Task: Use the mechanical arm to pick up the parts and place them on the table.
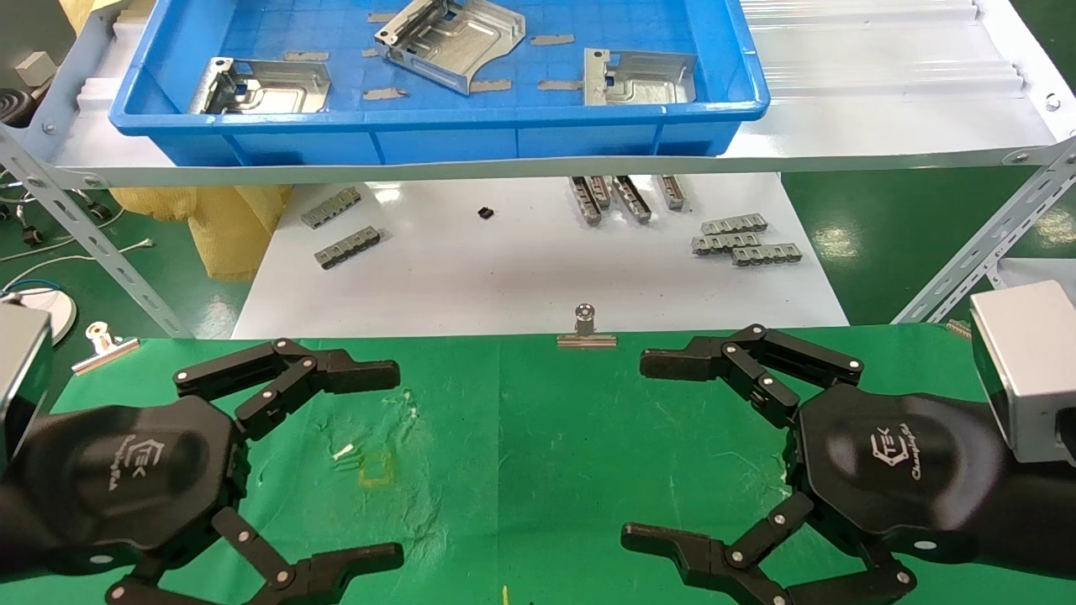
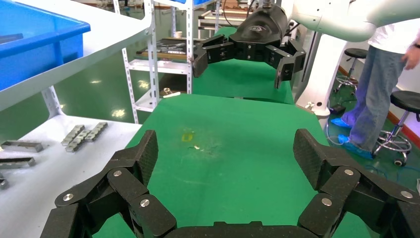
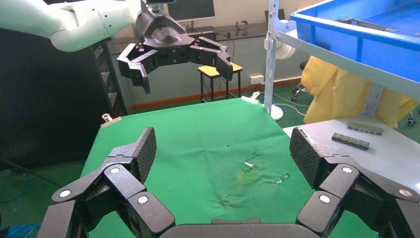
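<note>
My left gripper (image 1: 395,462) hangs at the lower left of the head view, over the green cloth table (image 1: 538,437), its black claw fingers (image 1: 361,374) spread wide with nothing between them. My right gripper (image 1: 635,449) mirrors it at the lower right, also spread wide and empty, the "TEK" print showing on its rounded palm. Both face inward toward the middle of the frame, well apart from each other.

The silver plates are all in the blue plastic tray (image 1: 437,118) on the white shelf across the top of the frame. One silver plate (image 1: 261,86) lies flat at the tray's left, a second plate (image 1: 450,38) sits tilted at the top centre, and a third plate (image 1: 639,78) lies at the right. Small grey flat strips (image 1: 492,85) are scattered on the tray floor among them.

Below the shelf, a glossy white board (image 1: 521,269) carries grey ridged bars (image 1: 744,239) in groups at left, centre and right. A binder clip (image 1: 586,328) sits on the far edge of the table between my two grippers, and another clip (image 1: 102,344) lies at the left edge. A faint yellow square mark (image 1: 376,469) shows on the cloth just right of my left gripper.

In the left wrist view, my own fingers (image 2: 141,158) frame the bare cloth, with the right gripper (image 2: 242,62) hanging farther off.
</note>
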{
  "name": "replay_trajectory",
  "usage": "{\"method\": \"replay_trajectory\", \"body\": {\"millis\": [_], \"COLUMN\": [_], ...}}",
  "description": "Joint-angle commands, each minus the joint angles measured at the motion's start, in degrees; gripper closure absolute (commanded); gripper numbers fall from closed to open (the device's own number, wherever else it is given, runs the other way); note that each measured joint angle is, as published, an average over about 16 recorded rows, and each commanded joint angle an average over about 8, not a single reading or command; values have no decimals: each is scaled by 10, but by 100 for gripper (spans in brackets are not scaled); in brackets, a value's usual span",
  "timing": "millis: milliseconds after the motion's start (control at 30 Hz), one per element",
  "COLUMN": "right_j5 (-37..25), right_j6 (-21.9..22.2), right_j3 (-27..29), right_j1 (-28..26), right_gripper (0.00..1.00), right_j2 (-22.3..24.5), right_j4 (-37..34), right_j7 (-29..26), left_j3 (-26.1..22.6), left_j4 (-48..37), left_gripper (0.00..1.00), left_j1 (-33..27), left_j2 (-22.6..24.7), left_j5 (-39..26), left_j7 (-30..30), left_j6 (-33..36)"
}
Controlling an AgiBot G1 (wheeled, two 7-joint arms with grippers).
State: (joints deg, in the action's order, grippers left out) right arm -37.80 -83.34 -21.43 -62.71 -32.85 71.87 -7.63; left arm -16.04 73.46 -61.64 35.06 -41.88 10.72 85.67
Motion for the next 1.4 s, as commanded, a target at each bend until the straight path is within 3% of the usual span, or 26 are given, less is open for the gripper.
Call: {"method": "replay_trajectory", "body": {"millis": [33,1400], "right_j5": [0,0], "right_j6": [0,0], "right_j3": [0,0], "right_j1": [0,0], "right_gripper": [100,100], "right_j2": [0,0], "right_j4": [0,0], "right_j7": [0,0], "left_j3": [0,0], "left_j4": [0,0], "left_gripper": [0,0], "left_j1": [0,0], "left_j2": [0,0], "left_j5": [0,0], "left_j7": [0,0], "left_j6": [0,0]}}
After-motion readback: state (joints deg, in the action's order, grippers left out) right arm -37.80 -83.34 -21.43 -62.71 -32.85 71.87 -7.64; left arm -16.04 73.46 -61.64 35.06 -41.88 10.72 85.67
